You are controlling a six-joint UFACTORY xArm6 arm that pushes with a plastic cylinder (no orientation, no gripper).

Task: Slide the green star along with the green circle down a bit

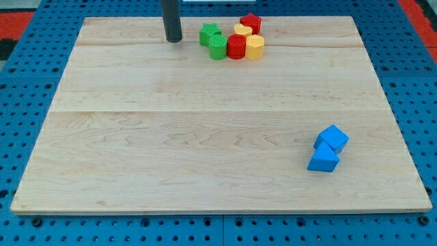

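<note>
The green star sits near the view's top centre of the wooden board. The green circle touches it just below and to the right. My tip rests on the board to the left of the green star, a small gap away and touching no block. The rod rises out of the view's top.
A red circle and a yellow hexagon-like block stand in a row right of the green circle. A yellow block and a red star lie behind them. A blue cube and a blue triangle sit at lower right.
</note>
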